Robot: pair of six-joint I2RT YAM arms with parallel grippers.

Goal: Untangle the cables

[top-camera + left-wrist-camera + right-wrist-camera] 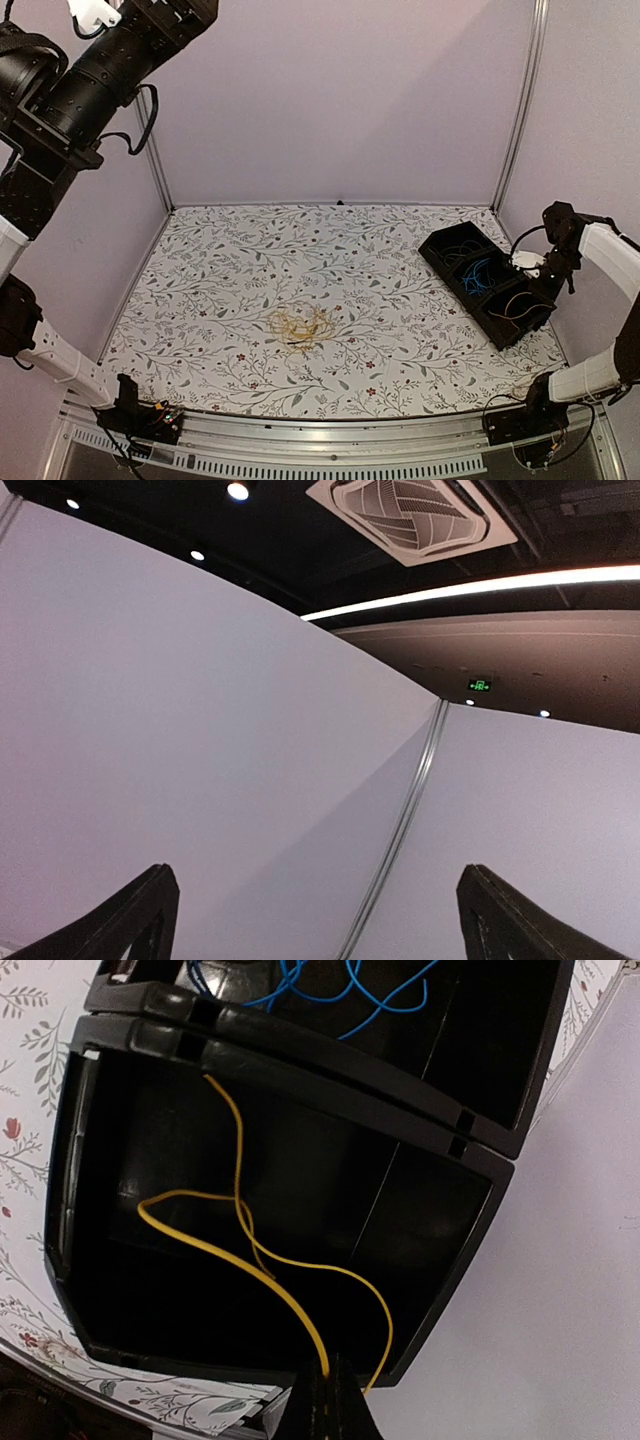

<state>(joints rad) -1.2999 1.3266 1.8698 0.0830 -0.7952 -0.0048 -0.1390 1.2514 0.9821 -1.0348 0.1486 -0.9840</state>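
A small tangle of yellow-orange cables (pixel 303 329) lies on the floral table near its front middle. My right gripper (pixel 328 1378) is shut on one yellow cable (pixel 290 1305), which loops down into the near compartment of a black bin (pixel 300 1075). In the top view this gripper (pixel 537 283) hangs over that bin (pixel 440 250) at the right. Blue cables (pixel 300 985) lie in the bin's middle compartment (pixel 480 272). My left gripper (pixel 318 880) is open and empty, raised high and facing the wall.
The left arm (pixel 110 60) reaches up at the top left, well above the table. Lilac walls with metal corner posts (pixel 518 110) close in the back and sides. A metal rail (pixel 330 435) runs along the table's near edge.
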